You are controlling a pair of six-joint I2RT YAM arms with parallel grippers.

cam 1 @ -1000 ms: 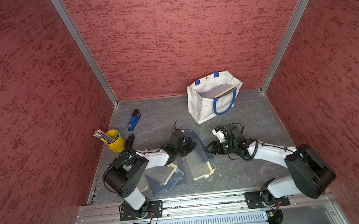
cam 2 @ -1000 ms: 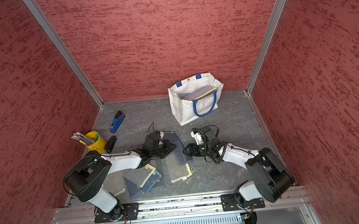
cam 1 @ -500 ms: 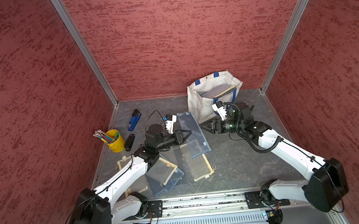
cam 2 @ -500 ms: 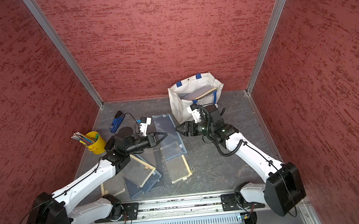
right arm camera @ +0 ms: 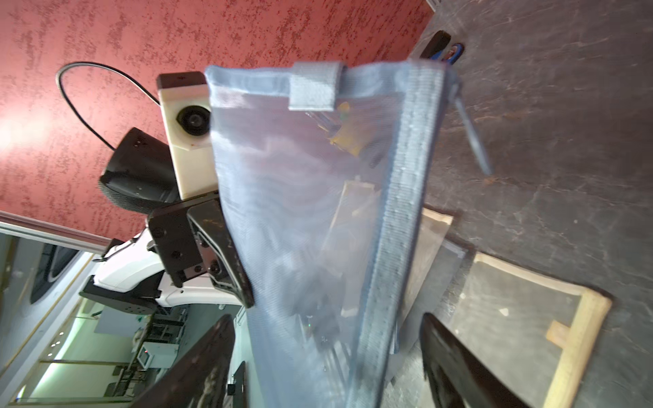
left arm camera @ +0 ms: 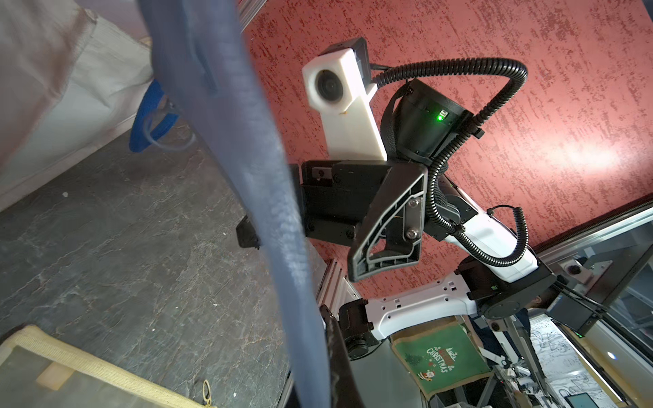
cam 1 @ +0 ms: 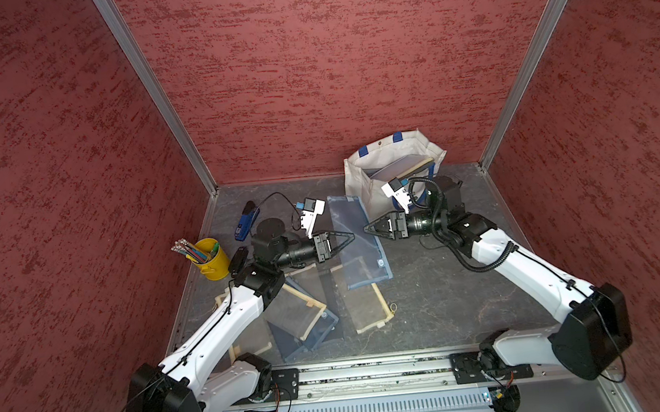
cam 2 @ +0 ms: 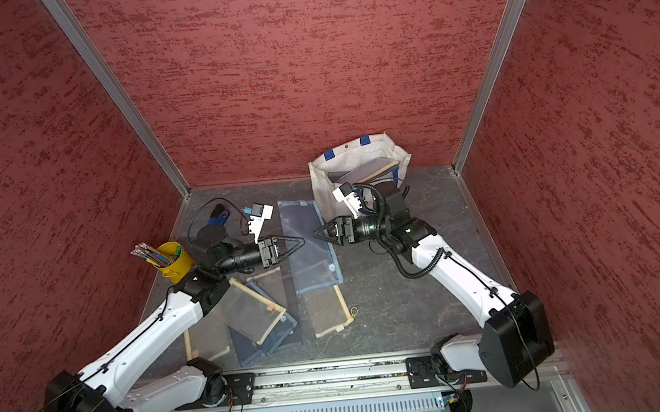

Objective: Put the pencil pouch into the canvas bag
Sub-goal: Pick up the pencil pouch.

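A: Note: left gripper is clenched on one long edge of the pencil pouch. The pouch is off the table, a loose sheet between the two arms, near the front of the canvas bag and not in it.
B: State of the right gripper?
A: Released. In the right wrist view its fingers stand wide on either side of the pouch's bound edge. I see no contact.
B: My judgement is a handover. If the left lets go before the right closes, the mesh drops onto the tan-edged pouches below.
A: Agreed. Second risk: the bag's mouth is partly taken by a flat item leaning inside. A floppy pouch gripped at one edge may fold over the rim or snag the blue handle.
B: The bag is also soft, so a push on its wall could tip it.
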